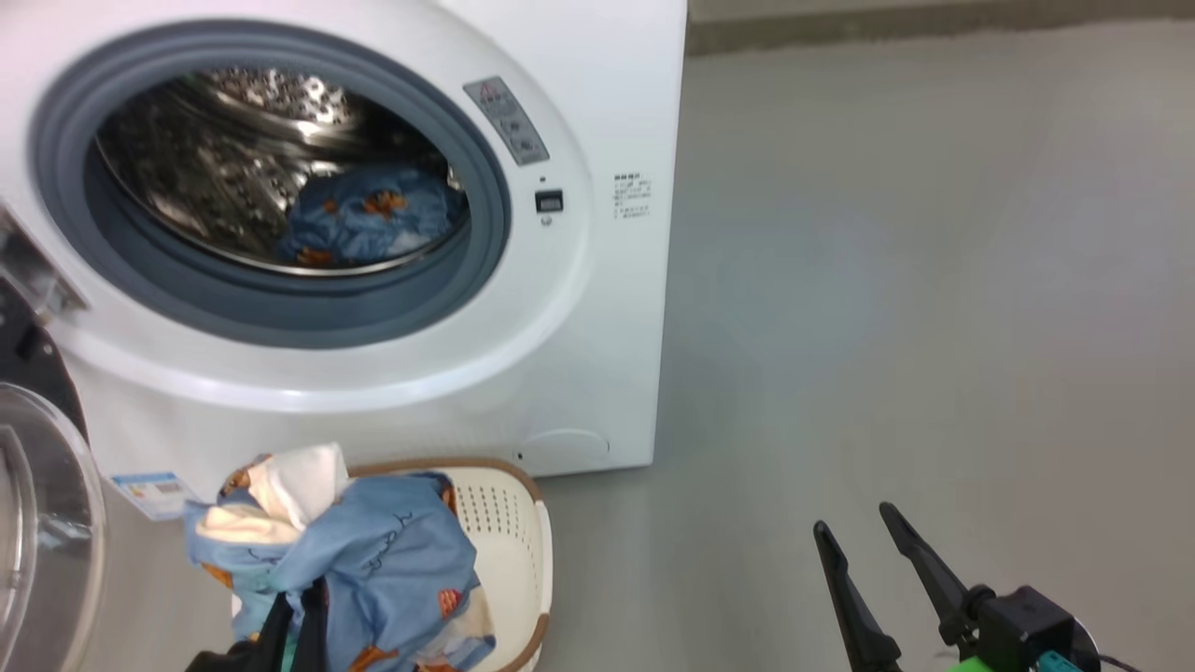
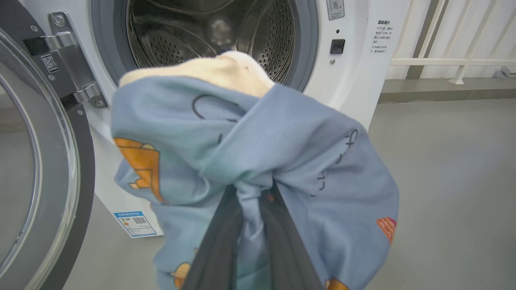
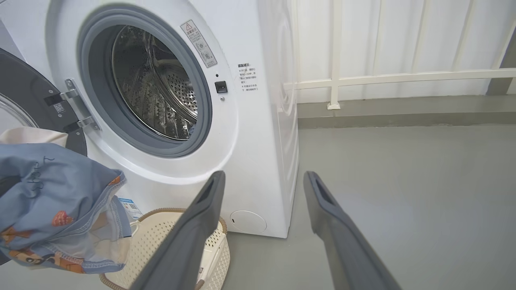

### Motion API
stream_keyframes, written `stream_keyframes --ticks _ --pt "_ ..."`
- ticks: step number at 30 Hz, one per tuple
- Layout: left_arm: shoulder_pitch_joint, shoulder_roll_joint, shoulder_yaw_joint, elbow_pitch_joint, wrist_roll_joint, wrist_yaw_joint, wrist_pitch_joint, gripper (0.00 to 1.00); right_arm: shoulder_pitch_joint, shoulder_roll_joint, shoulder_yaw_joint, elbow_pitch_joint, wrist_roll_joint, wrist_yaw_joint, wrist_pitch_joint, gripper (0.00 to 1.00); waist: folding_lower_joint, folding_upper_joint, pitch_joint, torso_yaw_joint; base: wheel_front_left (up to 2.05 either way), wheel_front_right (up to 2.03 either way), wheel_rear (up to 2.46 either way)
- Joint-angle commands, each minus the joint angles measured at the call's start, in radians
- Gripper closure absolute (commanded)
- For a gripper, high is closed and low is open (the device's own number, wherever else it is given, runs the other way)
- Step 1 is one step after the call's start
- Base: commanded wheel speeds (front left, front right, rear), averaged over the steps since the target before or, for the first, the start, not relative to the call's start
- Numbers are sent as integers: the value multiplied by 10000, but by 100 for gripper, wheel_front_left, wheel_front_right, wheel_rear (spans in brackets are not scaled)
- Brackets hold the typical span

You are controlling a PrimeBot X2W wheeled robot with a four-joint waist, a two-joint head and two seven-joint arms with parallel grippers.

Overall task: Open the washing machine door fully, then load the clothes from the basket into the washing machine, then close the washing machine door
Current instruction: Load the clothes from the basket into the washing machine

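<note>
Where it hung bunched over the basket (image 1: 534,523), one light-blue garment (image 1: 373,551) was clamped in the left gripper (image 2: 252,189), in front of the washing machine (image 1: 597,308). A second garment (image 1: 364,219) lay inside the drum (image 1: 233,140). Hinged at the left, the washing machine door (image 1: 37,523) stood swung open. The right gripper (image 1: 854,520) hung with fingers apart, holding nothing, above the grey floor (image 1: 934,280), well apart from the basket.

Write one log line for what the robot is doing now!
step: loading | left gripper: shut on clothes | right gripper: open | washing machine door: open | drum: garment inside
</note>
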Motion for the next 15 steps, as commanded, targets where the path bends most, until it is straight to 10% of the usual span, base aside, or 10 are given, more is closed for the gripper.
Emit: stream_keyframes --ticks 1,15 --pt "-72 155 292 -388 68 13 -89 100 42 -4 199 -387 -92 88 47 0 0 0 -479 -69 0 0 0" --pt "264 234 152 -905 41 195 140 100 484 -4 -29 -834 -119 88 286 0 0 0 -778 -220 0 0 0"
